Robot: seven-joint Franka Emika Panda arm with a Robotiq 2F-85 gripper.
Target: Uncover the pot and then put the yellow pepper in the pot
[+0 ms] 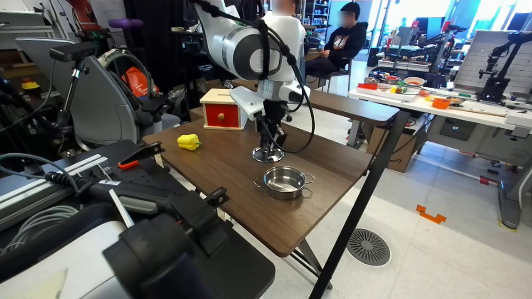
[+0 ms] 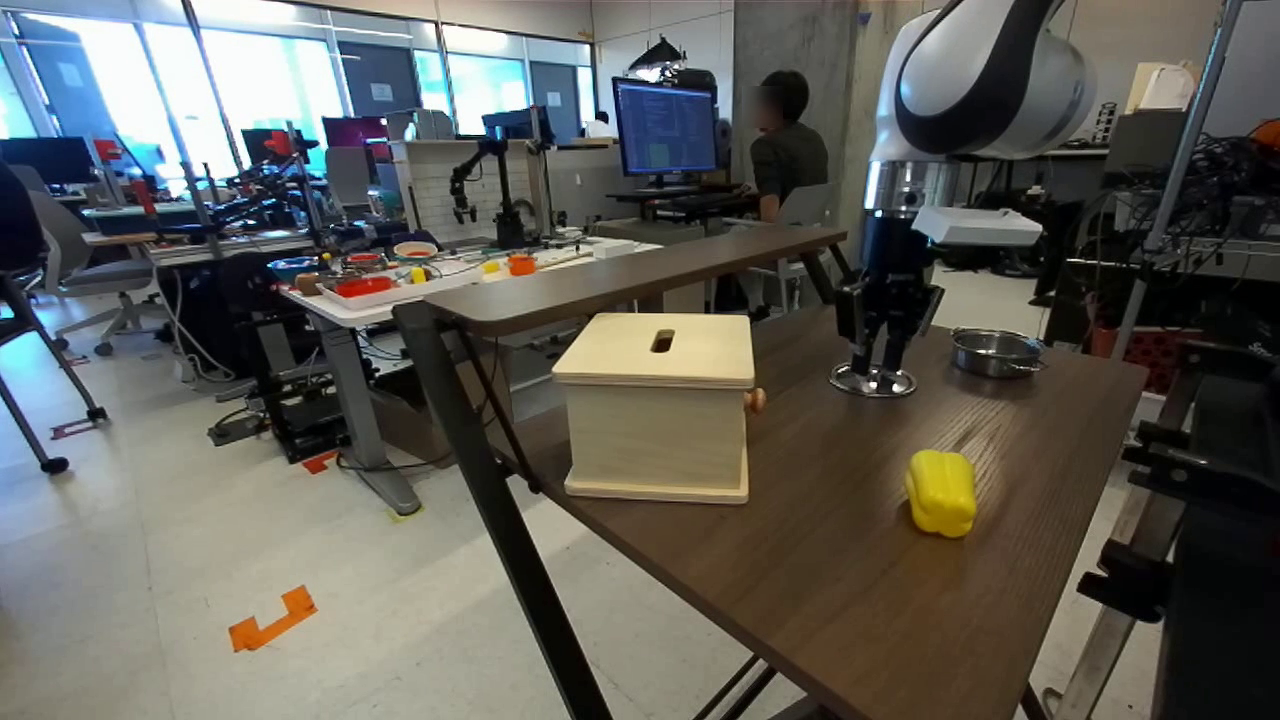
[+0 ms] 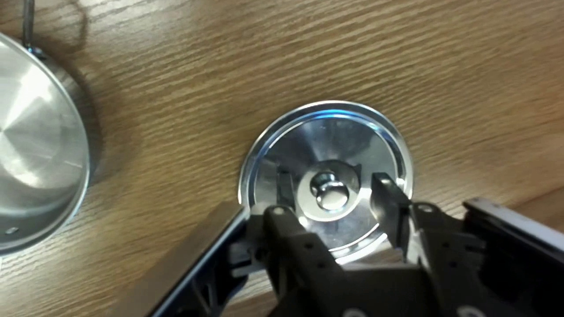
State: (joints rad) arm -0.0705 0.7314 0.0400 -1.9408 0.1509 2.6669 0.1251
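The shiny steel pot (image 1: 285, 192) stands uncovered on the brown table. It also shows in an exterior view (image 2: 994, 362) and at the left edge of the wrist view (image 3: 81, 103). The round steel lid (image 3: 330, 136) lies flat on the table beside the pot, knob up. It shows in both exterior views (image 1: 275, 157) (image 2: 848, 384). My gripper (image 3: 332, 193) is open just over the lid, with its fingers on either side of the knob and apart from it. The yellow pepper (image 1: 188, 142) lies on the table, also in an exterior view (image 2: 941, 494); it is out of the wrist view.
A wooden box (image 2: 655, 430) with a red front (image 1: 222, 115) stands on the table near the arm. A raised shelf (image 2: 640, 280) runs along one table edge. A black arm-like device (image 1: 166, 199) stands beside the opposite edge.
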